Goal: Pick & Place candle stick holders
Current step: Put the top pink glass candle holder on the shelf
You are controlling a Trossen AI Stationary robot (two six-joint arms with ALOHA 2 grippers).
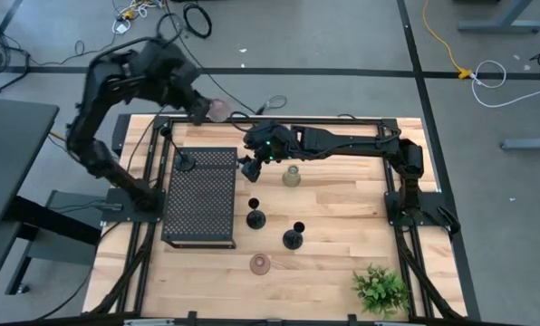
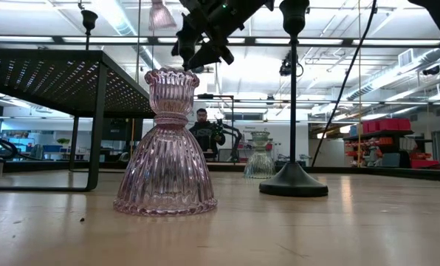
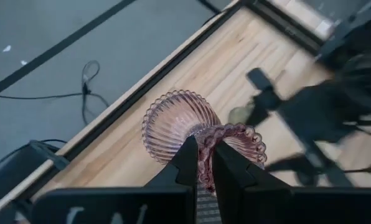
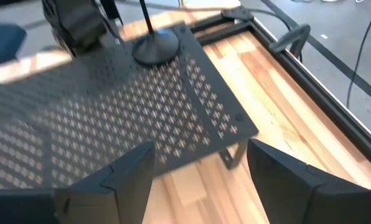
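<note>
My left gripper (image 1: 205, 110) is raised over the table's far left edge, shut on a pink glass candle stick holder (image 3: 176, 121). My right gripper (image 1: 250, 169) hangs open over the stand's far right corner, its fingers (image 4: 132, 165) holding nothing. A pale green glass holder (image 1: 292, 177) stands on its base beside it. Two black holders (image 1: 255, 218) (image 1: 294, 238) stand mid-table. A third black one (image 1: 187, 163) stands on the perforated stand (image 1: 200, 199). A second pink glass holder (image 1: 260, 263) stands near the front edge. My left gripper pinches the pink holder's beaded top rim (image 3: 205, 169) between its two fingers. The fingers slant down at it from the cup end. The holder is lifted clear of the table and tilted, its wide ribbed base (image 3: 170, 118) pointing away from the fingers.
A green leafy plant (image 1: 379, 290) sits at the near right corner. The black perforated stand takes up the table's left part. Black frame rails (image 1: 279, 120) run around the wooden top. Bare wood lies between the black holders and the right rail.
</note>
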